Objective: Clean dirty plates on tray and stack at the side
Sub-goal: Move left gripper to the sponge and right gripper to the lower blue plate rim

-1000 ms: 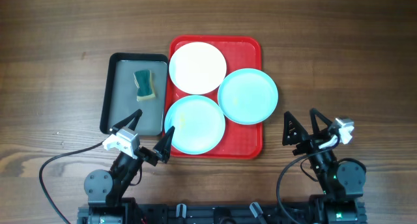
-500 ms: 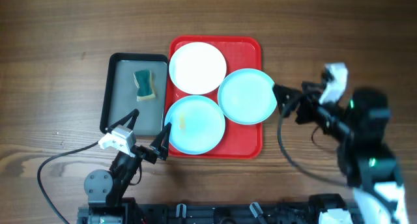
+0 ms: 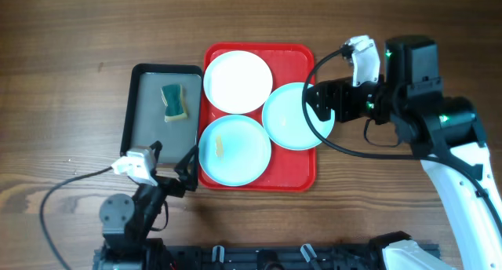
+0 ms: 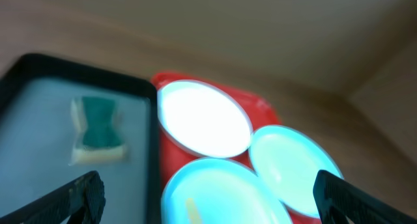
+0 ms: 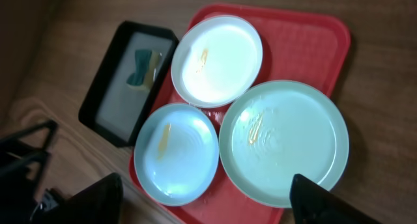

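Three plates lie on the red tray (image 3: 294,62): a white plate (image 3: 238,82) at the back, a pale aqua plate (image 3: 294,117) on the right and a pale aqua plate (image 3: 234,149) at the front left. Each shows a yellow smear in the right wrist view: white plate (image 5: 217,60), right plate (image 5: 283,141), front plate (image 5: 176,152). My right gripper (image 3: 323,103) is open and empty above the right plate's outer edge; it also shows in the right wrist view (image 5: 208,204). My left gripper (image 3: 171,162) is open and empty near the table's front, beside the tray's front left corner.
A dark grey tray (image 3: 149,117) lies left of the red tray and holds a green and yellow sponge (image 3: 174,102). The sponge also shows in the left wrist view (image 4: 98,123). Bare wooden table surrounds both trays.
My right arm has swung from the table's front right up and left, over the right plate's edge. My left gripper has shifted slightly. The plates have not moved.
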